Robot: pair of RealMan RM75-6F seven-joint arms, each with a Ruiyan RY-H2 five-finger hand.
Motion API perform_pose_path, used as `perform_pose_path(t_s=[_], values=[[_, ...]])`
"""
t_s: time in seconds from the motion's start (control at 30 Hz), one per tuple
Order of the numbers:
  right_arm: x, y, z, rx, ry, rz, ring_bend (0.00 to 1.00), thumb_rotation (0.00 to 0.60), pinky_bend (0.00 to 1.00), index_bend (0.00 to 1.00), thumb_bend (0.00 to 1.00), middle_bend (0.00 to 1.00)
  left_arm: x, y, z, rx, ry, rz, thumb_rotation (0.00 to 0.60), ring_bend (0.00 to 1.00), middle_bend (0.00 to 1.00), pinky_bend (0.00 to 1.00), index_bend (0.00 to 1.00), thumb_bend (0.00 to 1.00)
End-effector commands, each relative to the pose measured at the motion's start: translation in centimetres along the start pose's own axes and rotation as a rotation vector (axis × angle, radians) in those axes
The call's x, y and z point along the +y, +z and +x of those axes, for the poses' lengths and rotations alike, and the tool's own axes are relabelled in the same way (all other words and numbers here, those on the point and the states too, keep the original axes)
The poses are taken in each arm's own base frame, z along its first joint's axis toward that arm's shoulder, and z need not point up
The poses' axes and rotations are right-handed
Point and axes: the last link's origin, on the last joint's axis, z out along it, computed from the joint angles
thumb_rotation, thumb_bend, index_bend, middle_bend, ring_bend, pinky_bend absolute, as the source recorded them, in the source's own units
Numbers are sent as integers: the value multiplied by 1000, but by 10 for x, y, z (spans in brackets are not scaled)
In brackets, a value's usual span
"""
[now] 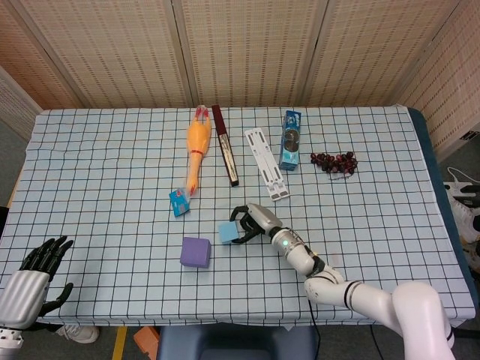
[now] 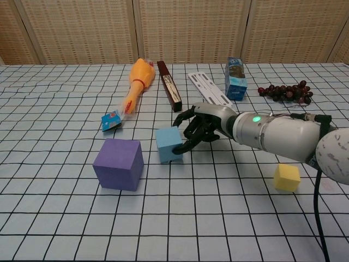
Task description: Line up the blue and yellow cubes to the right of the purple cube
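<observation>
From the head view, your right hand [image 1: 248, 223] lay low on the checked tablecloth [image 1: 105, 165], its dark fingers curled around the right side of the blue cube [image 1: 229, 232]. The blue cube sat just up and to the right of the purple cube [image 1: 195, 252], the two near each other but apart. Your left hand [image 1: 39, 264] rested at the near left corner, empty, fingers spread. Further back lay a rubber chicken [image 1: 196, 142], a dark flat bar [image 1: 225, 144], a white strip [image 1: 267, 163], a blue carton [image 1: 291, 139] and a bunch of dark grapes [image 1: 334, 162]. A small blue packet [image 1: 179, 202] lay near the chicken's feet.

From the chest view, the right hand [image 2: 200, 126] touched the blue cube [image 2: 168, 144] with its thumb on the cube's near face and a finger behind it; whether the hand truly gripped it or only pressed it was hard to tell. The purple cube [image 2: 119, 164] stood to the left of it. The yellow cube [image 2: 287, 177] sat well apart, under the forearm's right side. Your left hand did not appear there.
</observation>
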Motion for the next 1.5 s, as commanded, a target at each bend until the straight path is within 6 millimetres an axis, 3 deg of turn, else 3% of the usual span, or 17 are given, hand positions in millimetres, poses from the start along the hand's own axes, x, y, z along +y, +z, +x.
perform_pose_path(t_s=[0.03, 0.4, 1.5], values=[[-3, -6, 0, -20, -3, 5, 984, 600, 1000, 643, 24, 882, 2, 0, 1, 8, 4, -7, 600, 0, 0, 139, 0, 386], [-6, -30, -5, -23, -5, -16, 985, 600, 1000, 643, 25, 883, 10, -9, 5, 49, 20, -49, 600, 0, 0, 140, 0, 387], [-12, -16, -41, -113, 115, -49, 987, 600, 1000, 644, 24, 885, 10, -12, 8, 62, -5, -64, 600, 0, 0, 141, 0, 381]])
